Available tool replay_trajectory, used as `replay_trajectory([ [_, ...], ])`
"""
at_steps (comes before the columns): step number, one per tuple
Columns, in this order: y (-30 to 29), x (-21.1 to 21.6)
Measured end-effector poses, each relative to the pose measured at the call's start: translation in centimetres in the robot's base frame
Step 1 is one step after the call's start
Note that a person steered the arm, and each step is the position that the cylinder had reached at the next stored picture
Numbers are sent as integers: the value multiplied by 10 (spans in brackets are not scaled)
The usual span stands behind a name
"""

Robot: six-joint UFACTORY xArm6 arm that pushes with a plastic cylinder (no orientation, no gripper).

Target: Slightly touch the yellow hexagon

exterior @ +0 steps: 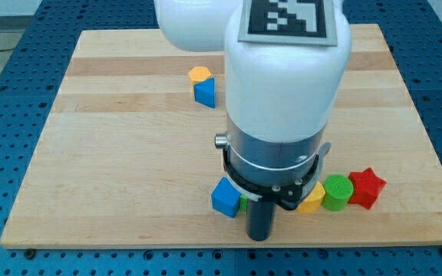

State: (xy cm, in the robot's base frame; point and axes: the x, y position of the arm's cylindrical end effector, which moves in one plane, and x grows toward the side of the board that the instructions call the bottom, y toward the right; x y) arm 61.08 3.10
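Wooden, pale and striped in planks, the board (129,184) carries every block. Nearest the view's bottom, my tip (260,236), the end of a smooth dark rod with no gripper on it, rests just right of a blue cube (225,197). Right of that cube lie a partly hidden yellow block (312,201), a ribbed green cylinder (336,191) and a red star (367,187), touching in a row. Far above the cube, toward the view's top, the yellow hexagon (199,73) touches a blue block (204,93), well apart from my tip.

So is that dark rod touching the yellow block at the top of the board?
No. My tip sits near the view's bottom beside a blue cube, far from the yellow hexagon.
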Motion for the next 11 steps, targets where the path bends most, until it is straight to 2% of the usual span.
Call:
replay_trajectory([
  [3,-14,8],
  [5,-110,-9],
  [7,-112,-88],
  [10,-155,-251],
  [11,-151,-302],
])
